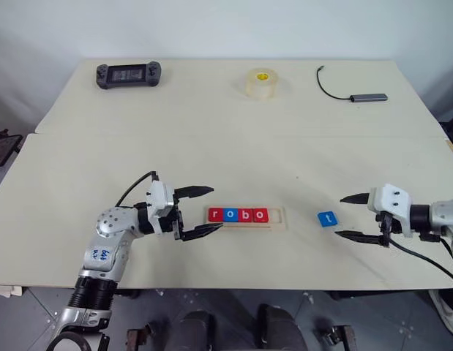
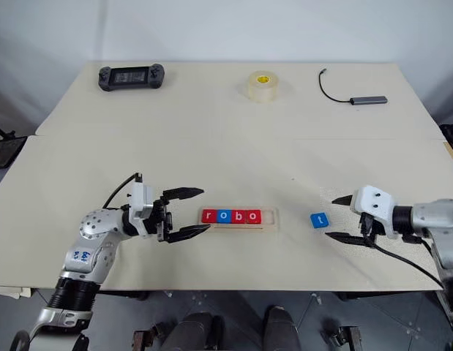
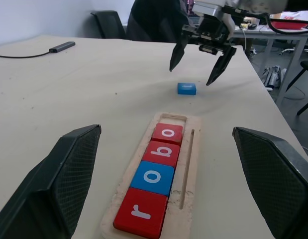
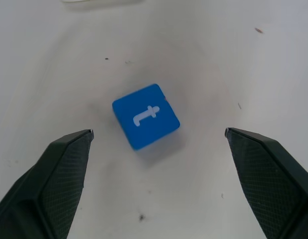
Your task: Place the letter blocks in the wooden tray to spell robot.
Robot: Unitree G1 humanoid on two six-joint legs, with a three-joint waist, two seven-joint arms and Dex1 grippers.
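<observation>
The wooden tray [image 1: 279, 222] lies near the table's front edge, holding a row of letter blocks: red r [image 1: 216, 215], blue o [image 1: 229, 215], red b [image 1: 244, 215] and red o [image 1: 260, 215]. Its right end slot is bare. The blue t block [image 1: 328, 219] lies flat on the table, right of the tray and apart from it. My right gripper [image 1: 342, 216] hangs open just right of the t block [image 4: 145, 116], with nothing between its fingers. At the tray's left end my left gripper [image 1: 217, 208] stands open and level, pointing along the row [image 3: 154, 177] and holding nothing.
Along the table's far edge sit a black handheld controller [image 1: 129, 74], a roll of clear tape [image 1: 261, 82] and a grey hub on a black cable [image 1: 369, 96]. A seam [image 1: 233, 134] runs across the tabletop. Chairs [image 3: 109, 22] stand beyond the table's right side.
</observation>
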